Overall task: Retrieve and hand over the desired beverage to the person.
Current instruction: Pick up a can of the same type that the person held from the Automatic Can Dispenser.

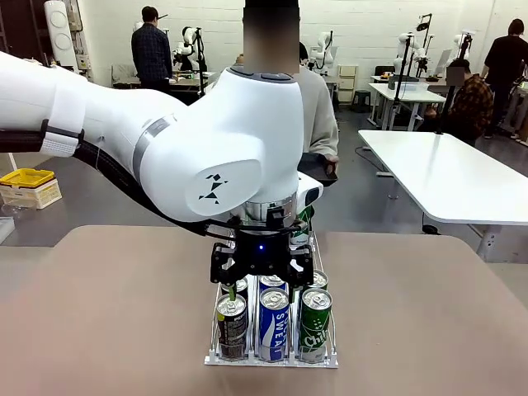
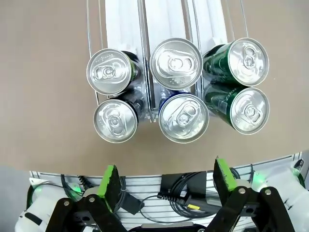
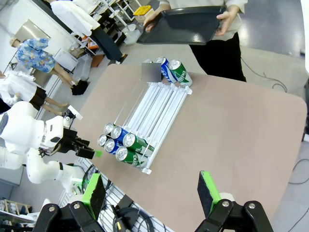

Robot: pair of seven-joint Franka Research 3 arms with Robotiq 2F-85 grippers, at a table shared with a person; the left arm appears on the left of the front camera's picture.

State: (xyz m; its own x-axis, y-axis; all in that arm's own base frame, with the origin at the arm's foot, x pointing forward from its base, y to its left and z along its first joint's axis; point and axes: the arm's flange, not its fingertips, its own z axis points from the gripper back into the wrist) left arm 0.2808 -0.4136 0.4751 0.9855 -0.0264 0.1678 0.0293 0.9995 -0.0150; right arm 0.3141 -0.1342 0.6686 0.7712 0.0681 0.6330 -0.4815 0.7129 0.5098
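A wire-and-white rack (image 1: 272, 361) on the brown table holds three lanes of cans: dark cans (image 1: 232, 326), blue cans (image 1: 273, 322) and green cans (image 1: 314, 320). My left gripper (image 1: 261, 266) hangs open just above the front cans. Its wrist view looks down on their tops: dark (image 2: 116, 121), blue (image 2: 184, 118), green (image 2: 244, 110), all beyond the open left gripper (image 2: 166, 179). My right gripper (image 3: 150, 193) is open and empty, high above the table's near corner. The person (image 1: 318, 107) in a light grey top stands at the far side holding a black tray (image 3: 181, 24).
More cans (image 3: 171, 71) lie at the rack's far end near the person. A yellow box (image 1: 26, 186) sits far left. White tables (image 1: 445, 173) and other people stand behind. Bare tabletop (image 3: 231, 125) stretches beside the rack.
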